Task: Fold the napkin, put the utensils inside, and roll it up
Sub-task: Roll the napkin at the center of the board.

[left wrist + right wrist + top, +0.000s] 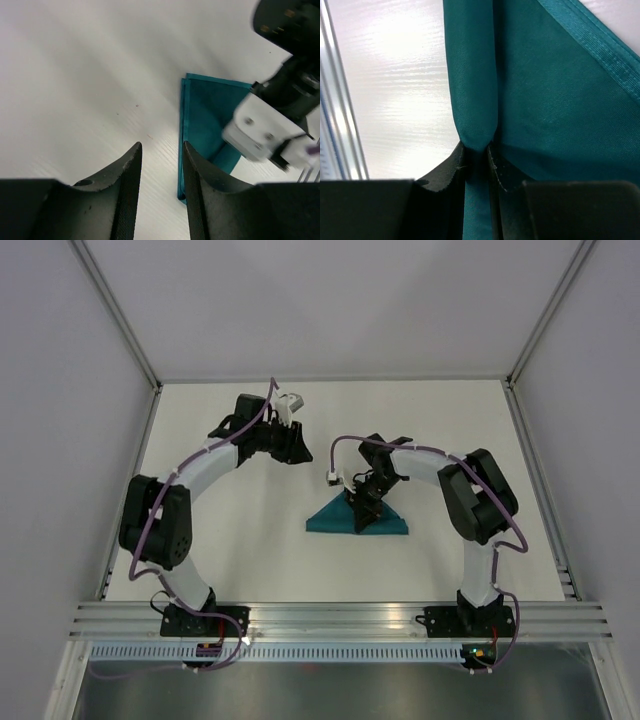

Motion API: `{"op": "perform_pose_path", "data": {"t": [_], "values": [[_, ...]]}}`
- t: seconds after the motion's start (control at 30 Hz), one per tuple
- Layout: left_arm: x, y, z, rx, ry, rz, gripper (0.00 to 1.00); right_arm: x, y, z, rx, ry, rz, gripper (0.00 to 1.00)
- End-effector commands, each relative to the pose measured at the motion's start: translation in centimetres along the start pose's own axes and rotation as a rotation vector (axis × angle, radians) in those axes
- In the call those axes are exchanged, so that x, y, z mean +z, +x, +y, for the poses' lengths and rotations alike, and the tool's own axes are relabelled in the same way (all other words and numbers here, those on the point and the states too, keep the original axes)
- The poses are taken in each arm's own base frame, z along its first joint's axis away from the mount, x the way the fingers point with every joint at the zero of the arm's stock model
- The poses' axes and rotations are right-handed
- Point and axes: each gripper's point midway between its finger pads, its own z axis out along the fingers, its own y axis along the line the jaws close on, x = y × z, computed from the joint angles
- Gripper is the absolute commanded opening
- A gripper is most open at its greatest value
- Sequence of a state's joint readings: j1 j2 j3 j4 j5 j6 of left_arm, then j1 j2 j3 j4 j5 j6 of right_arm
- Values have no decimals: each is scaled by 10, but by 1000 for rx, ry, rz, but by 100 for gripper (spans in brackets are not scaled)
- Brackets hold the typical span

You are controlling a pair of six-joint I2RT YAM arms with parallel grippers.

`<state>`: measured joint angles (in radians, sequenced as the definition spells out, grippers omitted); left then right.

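The teal napkin lies folded into a triangle on the white table, near the middle. My right gripper stands over it and is shut on a rolled fold of the napkin, pinched between its fingers. My left gripper hangs above the table to the upper left of the napkin, open and empty; its view shows the napkin past its fingers, partly covered by the right arm. The dark blue utensil is not visible in any view.
The table is walled by white panels with metal posts at the back corners. An aluminium rail runs along the near edge, with both arm bases on it. The right arm's wrist sits close in front of the left gripper.
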<state>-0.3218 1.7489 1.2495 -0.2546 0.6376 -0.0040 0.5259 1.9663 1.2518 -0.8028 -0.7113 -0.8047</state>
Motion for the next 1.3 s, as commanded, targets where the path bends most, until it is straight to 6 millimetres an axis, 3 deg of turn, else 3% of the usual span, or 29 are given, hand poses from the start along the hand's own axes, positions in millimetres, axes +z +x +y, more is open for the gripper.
{"op": "perform_pose_path", "data": {"t": [0.0,0.23,0.33,0.4,0.53,1.03,1.27], "values": [[-12,-18,-10,111,-59,-147,42,13,33,3,68,-151,84,14],[-19,-5,-48,445,-92,-223,43,17,40,-8,141,-214,100,14],[-6,15,-69,583,-99,-185,44,17,43,-12,173,-230,116,14],[-1,29,-65,631,-140,-153,44,18,45,-13,182,-236,122,14],[11,45,-84,793,-133,-130,46,20,46,-17,212,-248,131,14],[39,130,-140,1069,84,-63,57,22,50,-28,283,-252,146,14],[59,140,-154,1181,77,-107,60,23,51,-30,296,-252,151,14]]}}
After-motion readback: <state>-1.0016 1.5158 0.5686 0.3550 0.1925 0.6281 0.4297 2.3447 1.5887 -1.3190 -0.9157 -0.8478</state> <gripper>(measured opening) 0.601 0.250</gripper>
